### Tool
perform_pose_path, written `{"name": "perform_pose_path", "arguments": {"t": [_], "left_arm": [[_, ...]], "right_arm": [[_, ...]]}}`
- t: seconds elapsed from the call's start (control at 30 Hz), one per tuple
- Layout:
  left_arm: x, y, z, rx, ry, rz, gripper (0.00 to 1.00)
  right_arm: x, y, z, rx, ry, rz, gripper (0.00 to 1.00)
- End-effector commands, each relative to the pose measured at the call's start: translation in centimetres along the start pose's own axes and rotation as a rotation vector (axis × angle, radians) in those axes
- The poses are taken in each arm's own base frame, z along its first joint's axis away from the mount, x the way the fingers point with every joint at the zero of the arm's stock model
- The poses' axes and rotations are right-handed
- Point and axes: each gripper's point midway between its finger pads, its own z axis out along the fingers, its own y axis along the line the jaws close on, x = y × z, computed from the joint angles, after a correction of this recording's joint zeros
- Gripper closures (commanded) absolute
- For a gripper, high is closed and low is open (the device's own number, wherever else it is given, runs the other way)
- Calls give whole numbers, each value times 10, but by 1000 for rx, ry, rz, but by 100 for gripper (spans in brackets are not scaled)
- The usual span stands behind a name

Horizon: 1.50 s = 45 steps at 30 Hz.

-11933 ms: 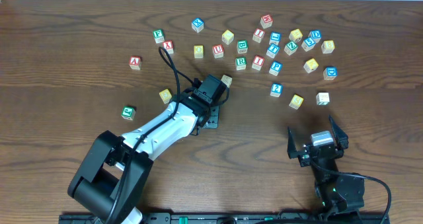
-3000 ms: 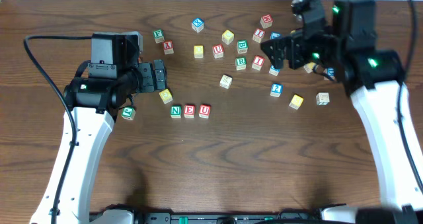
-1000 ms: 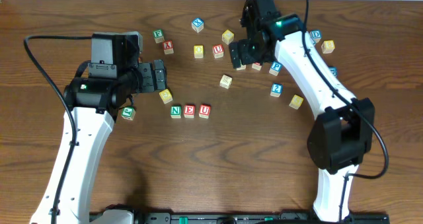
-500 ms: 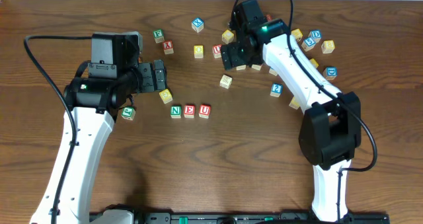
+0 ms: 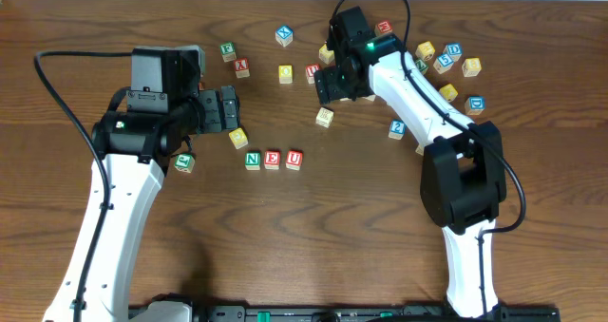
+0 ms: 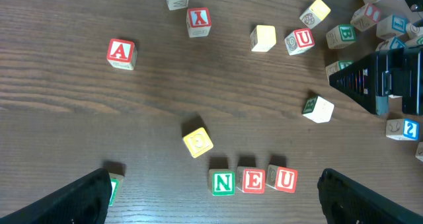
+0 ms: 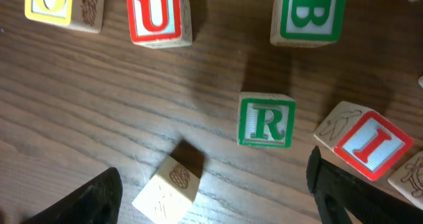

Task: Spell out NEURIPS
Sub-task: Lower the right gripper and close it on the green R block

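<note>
Cubes N (image 5: 252, 159), E (image 5: 273, 159) and U (image 5: 294, 158) stand in a row at table centre; the left wrist view shows them as N (image 6: 223, 182), E (image 6: 253, 180), U (image 6: 284, 179). My left gripper (image 5: 223, 108) hangs open high above them, to their left. The right gripper (image 5: 334, 83) is open over the green R cube (image 7: 266, 121), which lies ahead of its spread fingers (image 7: 357, 191). A red I cube (image 7: 367, 141) sits just right of the R. The overhead view hides the R under the gripper. P and S I cannot pick out.
A pale cube with a pinecone picture (image 7: 166, 189) lies between the right fingers. A second red U cube (image 7: 154, 12), a green B cube (image 7: 309, 12) and a yellow cube (image 7: 59, 0) lie beyond. More cubes cluster at the back right (image 5: 446, 61). A yellow cube (image 5: 237, 138) lies near the row.
The right arm has swung left over the R cube, and its jaws have narrowed a little. The left arm has risen and moved left, clear of the N, E, U row.
</note>
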Motion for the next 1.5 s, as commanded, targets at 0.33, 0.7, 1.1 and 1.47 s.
{"name": "perform_pose_path", "arguments": {"t": [0.33, 0.7, 1.1, 1.47], "left_arm": [[-9, -3, -8, 11, -31, 9, 2], [-9, -3, -8, 11, -31, 9, 2], [-9, -3, -8, 11, -31, 9, 2], [-9, -3, -8, 11, -31, 9, 2]], "right_arm": [[-9, -10, 4, 126, -50, 71, 18], [-11, -9, 3, 157, -74, 112, 23], [-2, -16, 10, 166, -30, 131, 21], [13, -25, 29, 167, 37, 143, 24]]}}
